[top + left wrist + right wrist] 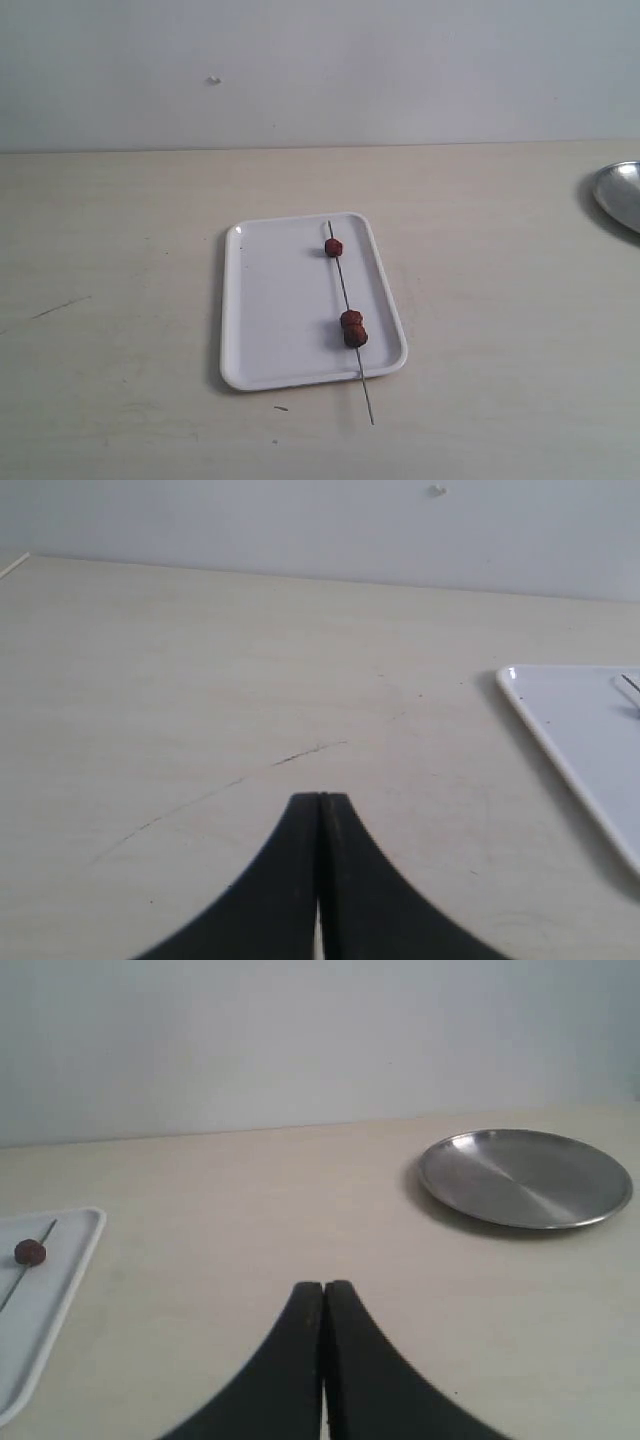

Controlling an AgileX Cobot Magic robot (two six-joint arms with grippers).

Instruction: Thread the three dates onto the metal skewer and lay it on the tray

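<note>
L gripper [320,800]: my fingers are pressed tight together w/ nothing btwn them, over bare table [200,680], tray [270,300] near. R gripper [324,1287]: same, fingers flat against each other, empty, w/ the silver dish [525,1175] well apart from the tray. Skewer [343,287] lies on the tray along its right side, near tip poking out past the rim. All 3 on it: single date [333,247] twd far end, paired dates [353,328] touching each other by the near rim.
</note>
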